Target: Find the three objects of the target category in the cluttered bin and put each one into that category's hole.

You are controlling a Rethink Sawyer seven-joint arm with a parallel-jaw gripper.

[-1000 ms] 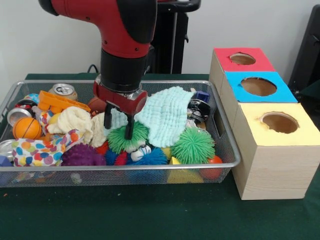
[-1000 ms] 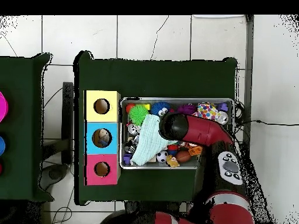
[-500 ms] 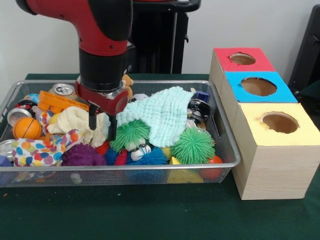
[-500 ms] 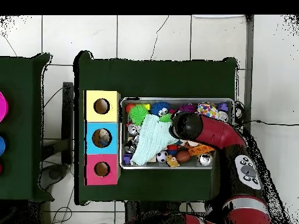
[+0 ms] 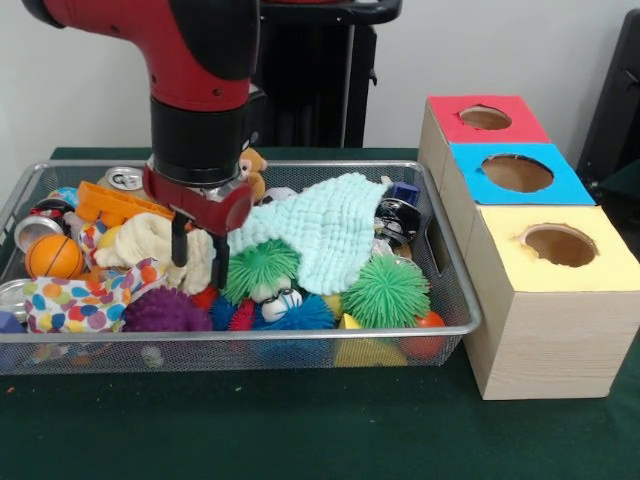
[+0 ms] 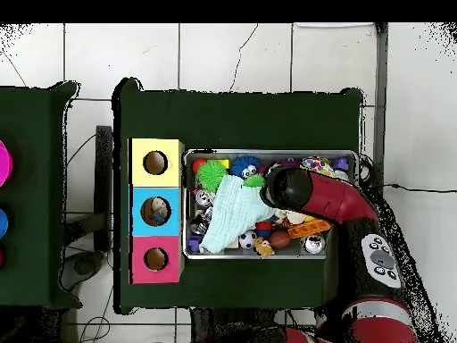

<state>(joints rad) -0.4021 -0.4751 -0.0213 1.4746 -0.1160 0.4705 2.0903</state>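
My gripper (image 5: 198, 257) hangs open inside the wire bin (image 5: 455, 300). Its two black fingers (image 5: 178, 245) straddle the right end of a cream cloth (image 5: 150, 240), and nothing is held. Just right of it lie a green spiky ball (image 5: 258, 270) and a mint-green cloth (image 5: 325, 225). A polka-dot cloth (image 5: 80, 300) lies at the bin's front left. The box has a red hole (image 5: 485, 117), a blue hole (image 5: 517, 173) and a yellow hole (image 5: 560, 245). From overhead the arm (image 6: 312, 196) hides the gripper above the bin (image 6: 268, 154), next to the mint cloth (image 6: 234, 210).
The bin also holds a second green spiky ball (image 5: 388, 292), a purple one (image 5: 163, 312), a blue one (image 5: 300, 315), an orange ball (image 5: 52, 256), drink cans (image 5: 125, 179), an orange toy (image 5: 110, 203) and a small toy monkey (image 5: 250, 168). Something lies inside the blue hole (image 6: 155, 211).
The gripper has moved left in the front view, from over the green spiky ball to the cream cloth, and risen slightly. It stays open and empty.
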